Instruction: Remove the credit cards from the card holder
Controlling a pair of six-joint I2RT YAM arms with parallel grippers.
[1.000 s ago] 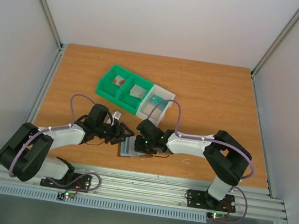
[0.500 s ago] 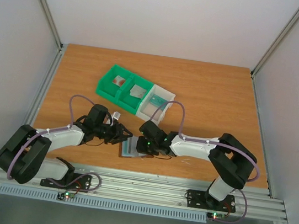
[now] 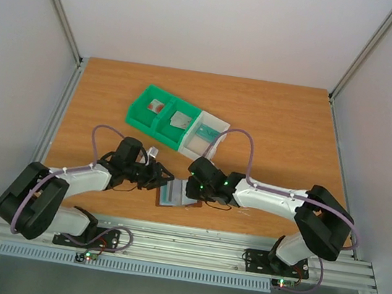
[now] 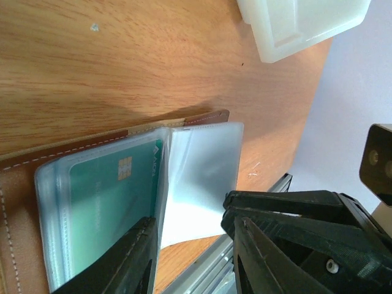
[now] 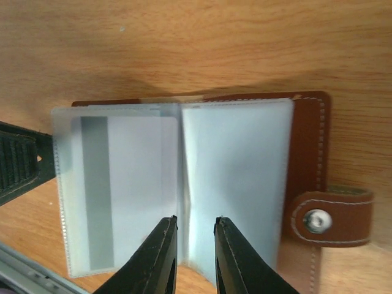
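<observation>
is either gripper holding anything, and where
Nothing looks gripped. The left gripper straddles a clear sleeve at its near edge, the right gripper the card holder at its fold, both with visible gaps.

right arm: elbow swung out right and down toward the near edge, forearm now stretched long | right tool [image 3: 191,189]: shifted slightly right, jaws eased a little apart | left tool [image 3: 165,181]: jaws narrower than before | card holder [image 3: 176,198]: more of its right half uncovered on the worktop
</observation>
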